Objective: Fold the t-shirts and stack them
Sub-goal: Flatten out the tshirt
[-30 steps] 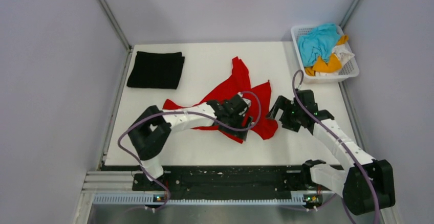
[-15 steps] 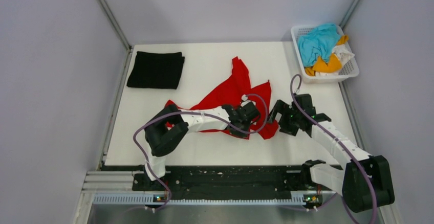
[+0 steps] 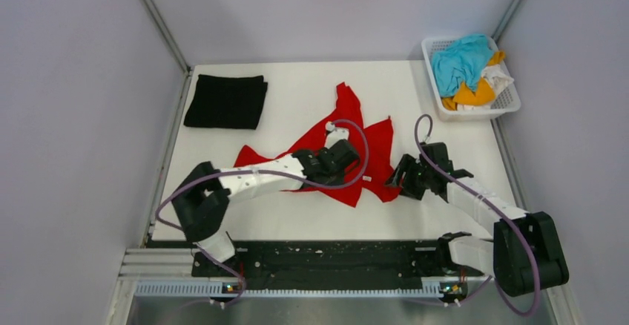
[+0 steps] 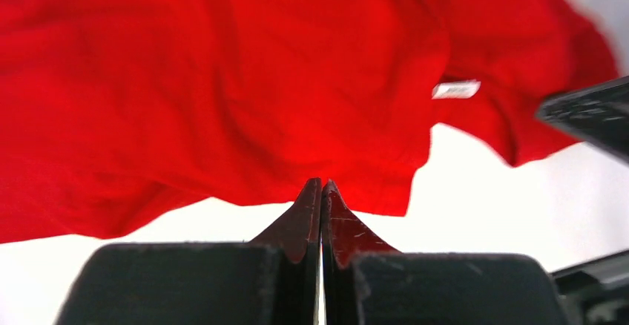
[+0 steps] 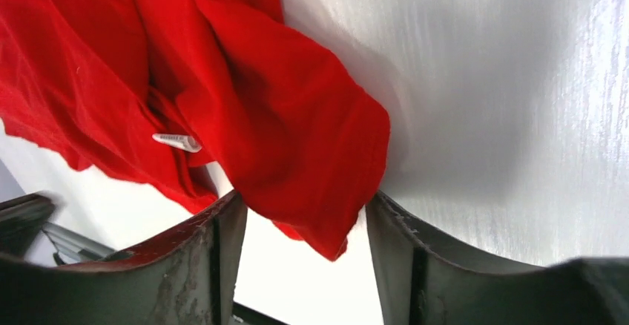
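Note:
A red t-shirt [image 3: 341, 128] lies crumpled across the middle of the white table. My left gripper [image 3: 347, 165] hovers above its lower middle part. In the left wrist view its tips [image 4: 321, 185] are pressed together over the hem of the red cloth [image 4: 222, 80]. My right gripper [image 3: 403, 180] is at the shirt's lower right corner. In the right wrist view the jaws [image 5: 303, 199] stand apart, with a hanging point of the red cloth [image 5: 297, 132] between them. A folded black t-shirt [image 3: 226, 101] lies at the back left.
A white basket [image 3: 512, 106] at the back right holds blue, orange and white garments [image 3: 463, 61]. A small white label [image 5: 176, 142] shows on the red cloth. Grey walls close in on both sides, and a black rail runs along the near edge.
The left gripper shut at the shirt's hem, then drew back up and toward the back of the table. The right gripper slid down onto the shirt's corner, and its jaws have narrowed.

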Controlling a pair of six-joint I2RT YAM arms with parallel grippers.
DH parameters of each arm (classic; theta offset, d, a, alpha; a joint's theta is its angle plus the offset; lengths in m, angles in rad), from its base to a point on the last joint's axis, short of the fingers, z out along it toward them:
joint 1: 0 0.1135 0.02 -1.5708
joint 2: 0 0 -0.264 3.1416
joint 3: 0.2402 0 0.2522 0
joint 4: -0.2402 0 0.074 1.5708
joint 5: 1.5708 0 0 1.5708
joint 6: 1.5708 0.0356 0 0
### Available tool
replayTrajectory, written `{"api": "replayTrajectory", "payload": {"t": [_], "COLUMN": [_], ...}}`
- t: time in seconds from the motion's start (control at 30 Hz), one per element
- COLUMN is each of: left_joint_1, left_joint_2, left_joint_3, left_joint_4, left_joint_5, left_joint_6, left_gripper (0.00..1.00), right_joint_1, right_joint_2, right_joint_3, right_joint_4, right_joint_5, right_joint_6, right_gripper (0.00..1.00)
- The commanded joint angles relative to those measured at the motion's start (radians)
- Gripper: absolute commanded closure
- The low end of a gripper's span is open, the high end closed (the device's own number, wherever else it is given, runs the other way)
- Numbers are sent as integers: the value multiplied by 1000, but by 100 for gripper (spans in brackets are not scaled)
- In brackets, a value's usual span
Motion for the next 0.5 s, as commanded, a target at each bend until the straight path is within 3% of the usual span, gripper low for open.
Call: {"api": "replayTrajectory", "payload": {"t": [0.0,0.1,0.23,0.37,0.47], "left_joint_1": [70,115,111,57,4], "left_joint_2": [-198,-242,-195,-61,38], "left_joint_3": [-52,-92,-98,-26,32], "left_joint_4": [61,120,212,176,99], "left_joint_5": [-39,35,251,288,259], "left_joint_6": [-2,44,128,168,179], "left_gripper": [100,100,97,56,44], "right_joint_1": [6,6,5,6,6], "right_joint_2": [20,20,24,23,16], "right_joint_3": [-21,-26,-28,-30,-30], "right_joint_4": [88,106,100,88,75], "right_joint_5": [26,28,30,34,41], "right_joint_6": [17,27,31,29,15], "right_gripper": [48,53,54,54,54]}}
